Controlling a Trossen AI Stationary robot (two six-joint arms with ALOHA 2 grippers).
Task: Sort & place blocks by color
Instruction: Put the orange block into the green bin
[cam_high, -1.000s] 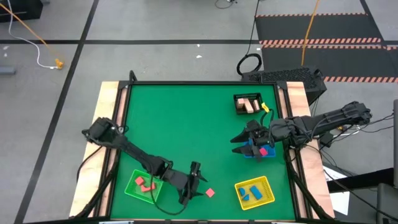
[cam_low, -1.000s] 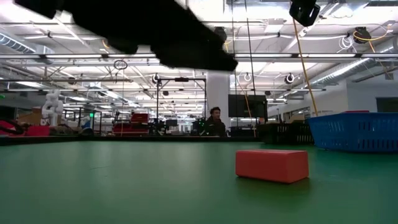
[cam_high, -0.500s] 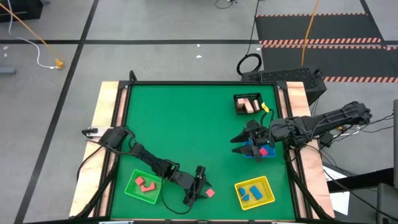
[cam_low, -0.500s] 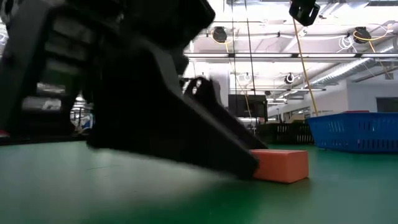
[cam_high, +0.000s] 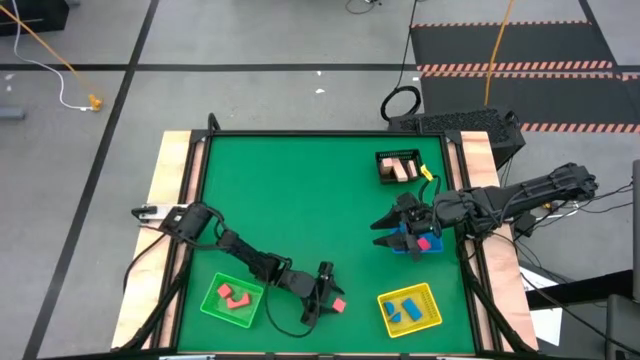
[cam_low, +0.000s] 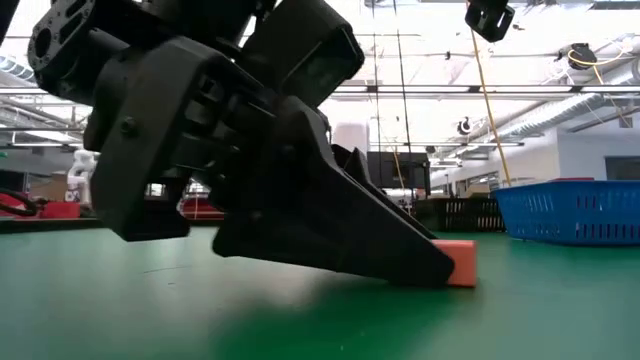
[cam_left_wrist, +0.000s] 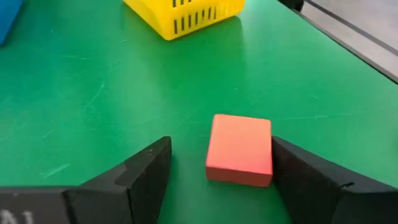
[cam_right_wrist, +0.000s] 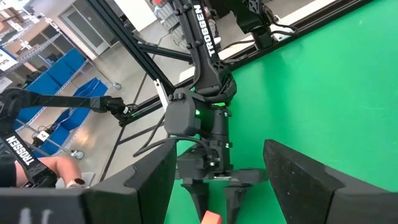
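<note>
you are looking down on a green table (cam_high: 300, 190) with two dark arms working over it. the left gripper (cam_left_wrist: 217, 168) is sitting low on the table near its front edge, between the green tray (cam_high: 231, 299) at the front left corner and the yellow tray (cam_high: 410, 309) toward the front right. its fingers (cam_left_wrist: 144, 171) are standing spread, one on each side of a red block (cam_left_wrist: 239, 149) that is lying flat on the table. the finger on one side is sitting almost against the block, the other is standing apart from it; nothing is being pinched yet.

the block is looking like a small solid piece with flat faces and squared edges, so you can judge it to be light, stiff and not fragile. its painted faces may be a little slick, and a push from only one finger could slide or turn it on the table. the best hold seems to be across its two opposite flat sides, centred, with the fingers square to those faces.

two more red blocks (cam_high: 232, 293) are lying in the green tray, and blue blocks (cam_high: 405, 309) are lying in the yellow tray.

the right gripper (cam_right_wrist: 217, 186) is waiting near the table's right edge, over the blue tray (cam_high: 415, 243), its fingers parted and holding nothing.
</note>
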